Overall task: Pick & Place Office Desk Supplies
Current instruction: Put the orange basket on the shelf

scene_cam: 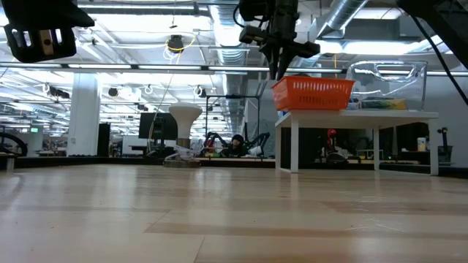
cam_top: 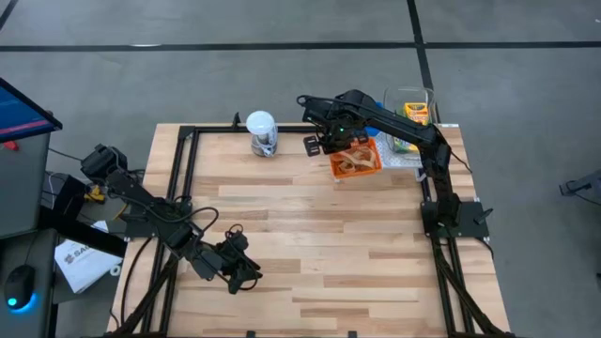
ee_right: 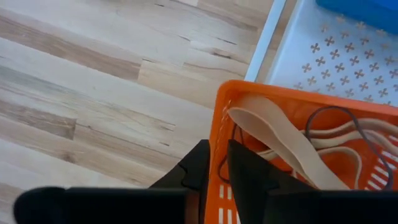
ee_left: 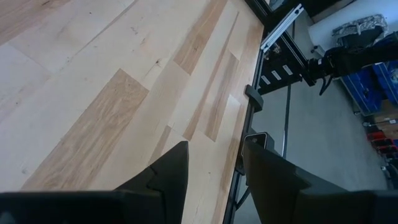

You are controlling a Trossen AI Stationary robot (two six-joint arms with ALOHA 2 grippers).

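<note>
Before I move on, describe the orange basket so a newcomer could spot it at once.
Look to the table's far right corner, where the white perforated shelf stands. The orange basket sits on the shelf's left end, under the right gripper, with tan rubber bands inside. Its neighbour, the clear bin holding crayon boxes, is transparent; the basket is bright orange mesh.

We see a basket (cam_top: 356, 160) holding rubber bands (cam_top: 355, 158) on the shelf (cam_top: 406, 158) far right of the worktop (cam_top: 310, 244); jar (cam_top: 262, 133) to its left.
</note>
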